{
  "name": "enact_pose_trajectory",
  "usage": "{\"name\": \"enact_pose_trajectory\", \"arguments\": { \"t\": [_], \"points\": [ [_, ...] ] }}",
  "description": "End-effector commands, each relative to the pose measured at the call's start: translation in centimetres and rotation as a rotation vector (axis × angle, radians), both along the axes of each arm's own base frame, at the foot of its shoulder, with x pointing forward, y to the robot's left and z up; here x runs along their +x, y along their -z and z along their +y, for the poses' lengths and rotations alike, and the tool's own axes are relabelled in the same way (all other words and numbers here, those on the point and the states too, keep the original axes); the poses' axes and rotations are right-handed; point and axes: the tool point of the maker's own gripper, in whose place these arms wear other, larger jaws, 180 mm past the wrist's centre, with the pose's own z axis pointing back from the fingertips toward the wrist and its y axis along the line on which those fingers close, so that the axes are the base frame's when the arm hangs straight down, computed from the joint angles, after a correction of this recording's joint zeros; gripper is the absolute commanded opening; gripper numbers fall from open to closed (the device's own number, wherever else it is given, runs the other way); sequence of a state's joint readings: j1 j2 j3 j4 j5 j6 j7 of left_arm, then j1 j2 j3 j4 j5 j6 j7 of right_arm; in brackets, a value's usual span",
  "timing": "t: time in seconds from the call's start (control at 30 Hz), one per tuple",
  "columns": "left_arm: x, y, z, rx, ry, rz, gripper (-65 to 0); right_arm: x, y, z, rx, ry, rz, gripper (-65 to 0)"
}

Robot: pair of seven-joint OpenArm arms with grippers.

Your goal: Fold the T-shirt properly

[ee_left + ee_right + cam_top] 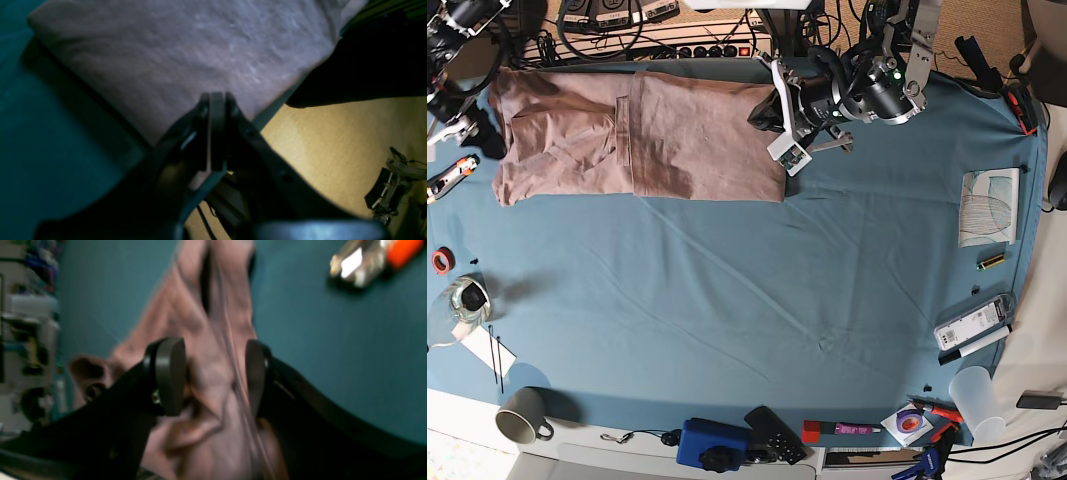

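The T-shirt (637, 135) is partly folded into a long strip. The left gripper (217, 100) is pressed together at its edge, the right gripper (215, 376) spread; more folding is needed.

The left gripper (217, 100) has black fingers with flat grey pads and visible screws; thin cables run beneath. The right gripper (215, 376) has black fingers tipped with rounded grey pads (170, 375). A white bracket (789, 140) sits at the left wrist.

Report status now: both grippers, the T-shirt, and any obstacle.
Left gripper shut, at T-shirt edge. Right gripper open over bunched cloth. Shirt partly folded at table's far edge. No obstacle on it.
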State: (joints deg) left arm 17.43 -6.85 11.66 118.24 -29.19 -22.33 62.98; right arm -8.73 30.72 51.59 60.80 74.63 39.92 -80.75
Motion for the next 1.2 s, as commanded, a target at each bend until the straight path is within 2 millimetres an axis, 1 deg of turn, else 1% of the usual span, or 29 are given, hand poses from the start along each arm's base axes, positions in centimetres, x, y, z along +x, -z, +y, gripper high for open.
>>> {"name": "enact_pose_trajectory", "arguments": {
  "t": [0.0, 0.1, 0.3, 0.4, 0.47, 0.67, 0.7, 0.83, 0.97, 1.03, 1.1, 1.17],
  "points": [
    [0.4, -1.2, -0.5, -0.043, -0.003, -0.033, -65.0, 1.0, -1.7, -0.8, -0.020, -0.007, -0.046, -36.0],
    [0.4, -1.3, -0.5, -0.045, -0.004, -0.034, -65.0, 1.1, -0.7, 0.5, -0.012, -0.062, -0.003, -36.0],
    [0.4, -1.3, -0.5, -0.044, -0.004, -0.034, -65.0, 1.0, 2.7, 5.2, 0.019, -0.238, 0.120, -36.0],
    [0.4, -1.2, -0.5, -0.044, -0.004, -0.034, -65.0, 0.7, 3.5, 6.3, 0.026, -0.280, 0.151, -36.0],
    [0.4, -1.3, -0.5, -0.044, -0.004, -0.035, -65.0, 0.7, 3.5, 6.3, 0.024, -0.281, 0.154, -36.0],
    [0.4, -1.3, -0.5, -0.046, -0.004, -0.036, -65.0, 0.2, 3.7, 5.3, -0.011, -0.262, 0.178, -36.7],
    [0.4, -1.3, -0.5, -0.046, -0.004, -0.036, -65.0, 0.2, 3.7, 5.3, -0.011, -0.261, 0.178, -40.6],
    [0.6, -1.5, -0.6, -0.058, -0.011, -0.047, -65.0, 0.2, 3.7, 5.3, -0.011, -0.261, 0.178, -65.0],
    [0.6, -1.5, -0.6, -0.058, -0.011, -0.046, -65.0, 0.2, 3.8, 5.2, -0.015, -0.262, 0.182, -65.0],
    [0.6, -1.5, -0.6, -0.058, -0.011, -0.046, -65.0, -0.1, 4.1, 5.0, -0.036, -0.268, 0.208, -65.0],
    [0.6, -1.5, -0.6, -0.058, -0.011, -0.046, -65.0, -0.4, 4.5, 4.4, -0.069, -0.268, 0.240, -65.0],
    [0.6, -1.5, -0.6, -0.058, -0.011, -0.046, -65.0, -0.3, 4.4, 3.3, -0.109, -0.248, 0.253, -65.0]
  ]
}}
